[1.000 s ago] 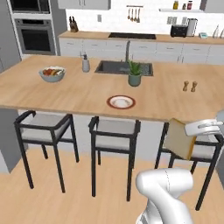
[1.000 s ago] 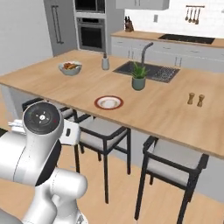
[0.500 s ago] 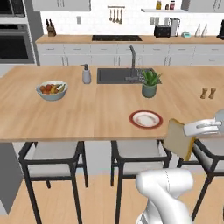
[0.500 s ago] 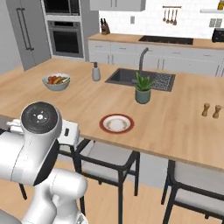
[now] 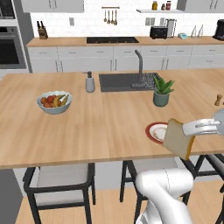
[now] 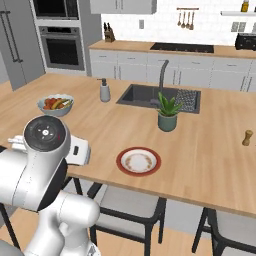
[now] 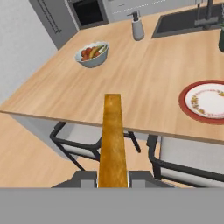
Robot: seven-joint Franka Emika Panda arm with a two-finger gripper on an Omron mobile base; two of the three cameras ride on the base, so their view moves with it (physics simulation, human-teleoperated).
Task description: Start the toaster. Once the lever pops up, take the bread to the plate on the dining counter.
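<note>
My gripper [image 5: 189, 130] is shut on the bread [image 5: 178, 139], a tan slice with a brown crust, held upright over the near edge of the dining counter [image 5: 87, 131]. The hand view looks along the bread's crust edge [image 7: 113, 135], clamped between the fingers of the gripper [image 7: 113, 177]. The red-rimmed plate [image 5: 156, 131] lies on the counter just left of and behind the slice, which hides part of it. It appears as the plate [image 7: 205, 101] at the right of the hand view and as the plate [image 6: 138, 161] near the counter's front. The black toaster [image 5: 158, 32] stands on the far worktop.
On the island are a fruit bowl [image 5: 54, 102], a soap dispenser [image 5: 90, 82], a dark sink with tap [image 5: 127, 81], a potted plant [image 5: 162, 92] and a pepper shaker [image 5: 217, 99]. Black stools [image 5: 59, 183] stand under the near edge.
The base has driven nearer and swung, so the whole scene shifted: the counter and plate sit closer. The bread stays clamped in the gripper, now just right of the plate.
</note>
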